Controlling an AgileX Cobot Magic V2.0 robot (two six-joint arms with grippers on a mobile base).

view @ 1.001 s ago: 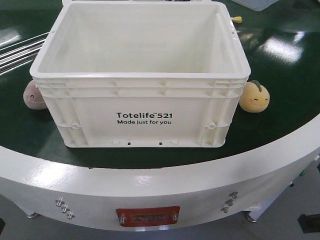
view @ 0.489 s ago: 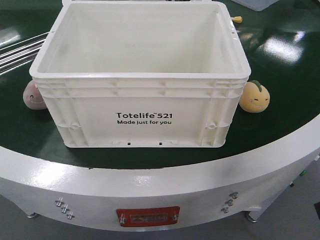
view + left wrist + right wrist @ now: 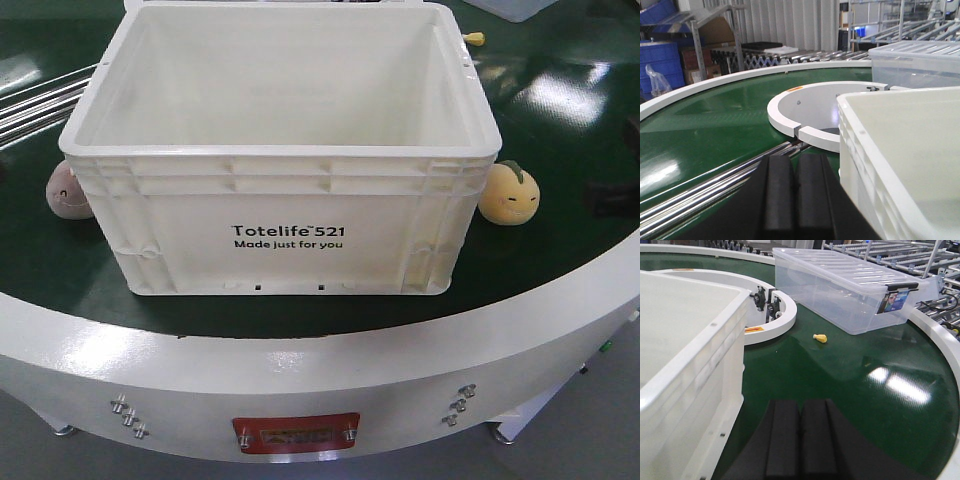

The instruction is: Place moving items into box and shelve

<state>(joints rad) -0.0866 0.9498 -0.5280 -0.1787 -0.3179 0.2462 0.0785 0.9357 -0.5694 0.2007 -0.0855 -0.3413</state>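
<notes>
An empty white Totelife tote box (image 3: 280,160) stands on the green belt (image 3: 570,140). A pink plush (image 3: 68,190) lies against its left side and an orange plush (image 3: 509,193) against its right side. A small yellow item (image 3: 474,39) lies behind the box on the right and also shows in the right wrist view (image 3: 820,338). My left gripper (image 3: 795,165) is shut and empty, at about rim height beside the box's left wall (image 3: 875,165). My right gripper (image 3: 800,412) is shut and empty beside the box's right wall (image 3: 715,370). Neither plush shows in the wrist views.
A clear lidded bin (image 3: 845,290) stands far right on the belt. Steel rollers (image 3: 40,100) run left of the box. The white inner ring (image 3: 810,107) lies behind it. The white outer rim (image 3: 300,370) is in front. A dark part of my right arm (image 3: 630,150) shows at the right edge.
A dark part of the right arm has risen from the bottom right corner to the right edge beside the belt. The box and both plushes have not moved.
</notes>
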